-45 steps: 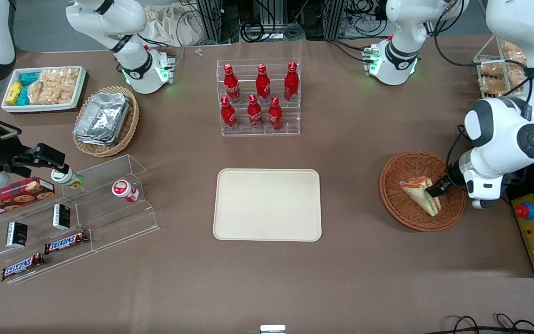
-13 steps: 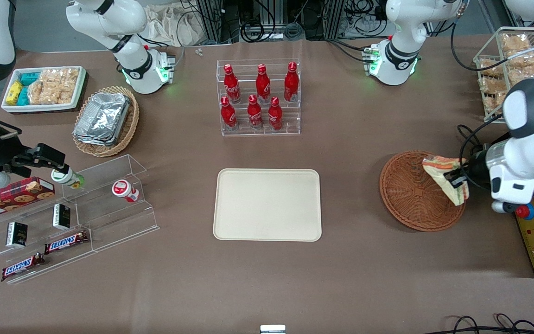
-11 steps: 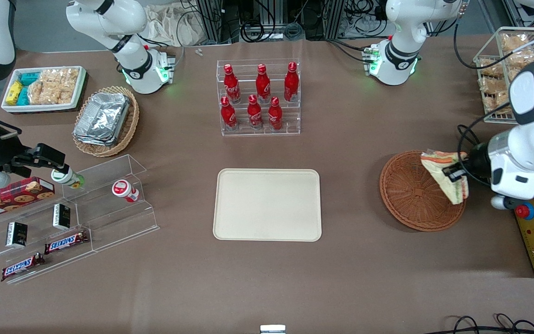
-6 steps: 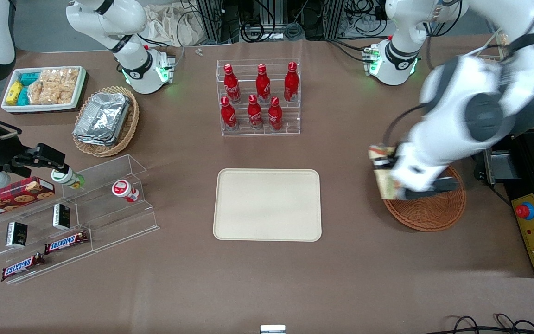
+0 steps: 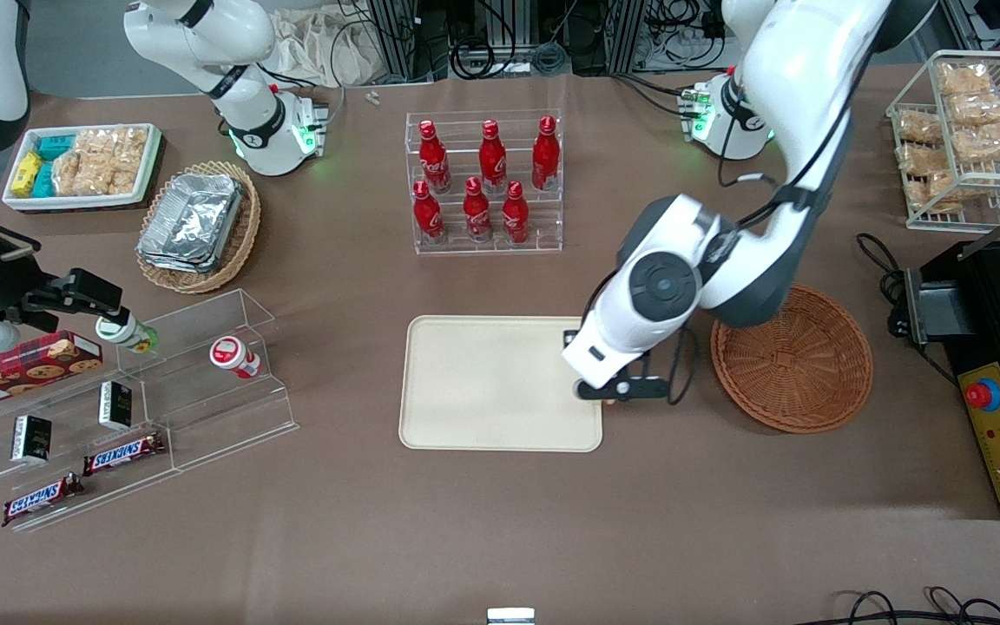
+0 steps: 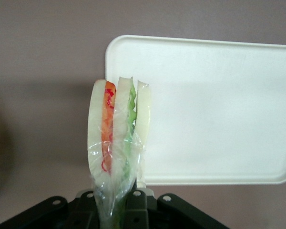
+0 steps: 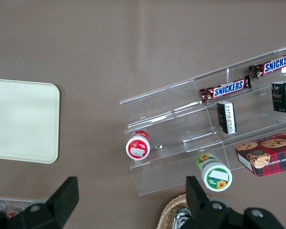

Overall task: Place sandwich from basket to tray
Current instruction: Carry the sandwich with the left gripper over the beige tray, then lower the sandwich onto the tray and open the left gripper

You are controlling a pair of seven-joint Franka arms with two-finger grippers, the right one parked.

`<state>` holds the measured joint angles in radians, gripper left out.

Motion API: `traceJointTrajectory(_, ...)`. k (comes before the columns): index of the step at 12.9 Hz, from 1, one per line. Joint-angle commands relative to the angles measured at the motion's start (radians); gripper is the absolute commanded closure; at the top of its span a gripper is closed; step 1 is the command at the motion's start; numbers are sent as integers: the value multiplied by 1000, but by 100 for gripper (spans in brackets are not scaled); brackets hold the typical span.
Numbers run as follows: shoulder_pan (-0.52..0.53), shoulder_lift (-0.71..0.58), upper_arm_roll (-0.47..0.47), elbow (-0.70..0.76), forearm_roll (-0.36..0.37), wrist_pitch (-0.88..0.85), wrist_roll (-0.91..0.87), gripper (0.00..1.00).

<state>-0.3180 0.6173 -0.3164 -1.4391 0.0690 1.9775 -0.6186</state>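
My left gripper (image 6: pixel 121 192) is shut on the sandwich (image 6: pixel 117 138), a film-wrapped wedge with orange-red and green layers, held upright by its narrow end. The wrist view shows it hanging across the edge of the cream tray (image 6: pixel 214 109), largely over the tray. From the front, the gripper (image 5: pixel 613 391) hovers above the tray (image 5: pixel 483 382) at its edge nearest the basket, and the arm hides the sandwich. Toward the working arm's end of the table, the reddish-brown wicker basket (image 5: pixel 791 356) holds nothing.
An acrylic rack of red bottles (image 5: pixel 487 182) stands farther from the camera than the tray. A tiered acrylic shelf of snacks (image 5: pixel 144 391), a tan basket of foil containers (image 5: pixel 200 224) and a white snack tray (image 5: pixel 83 165) lie toward the parked arm's end. A wire rack (image 5: pixel 964 130) sits near the basket.
The gripper lifted the sandwich out of the basket and carried it across to the tray's near-basket edge. The basket is now empty.
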Motion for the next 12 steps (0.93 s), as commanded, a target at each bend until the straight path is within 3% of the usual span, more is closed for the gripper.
traceJointTrajectory(1,-33,102,7,48,63,24,-42,100)
traceJointTrajectory(6,-49,182,10,46,130,77,-84,100)
traceJointTrajectory(7,-49,190,10,46,130,81,-84,95)
traceJointTrajectory(8,-49,194,10,46,129,92,-84,81)
traceJointTrajectory(9,-49,200,10,46,126,93,-87,51)
traceJointTrajectory(10,-46,200,10,46,127,93,-93,1)
traceJointTrajectory(12,-44,188,10,48,127,93,-92,0)
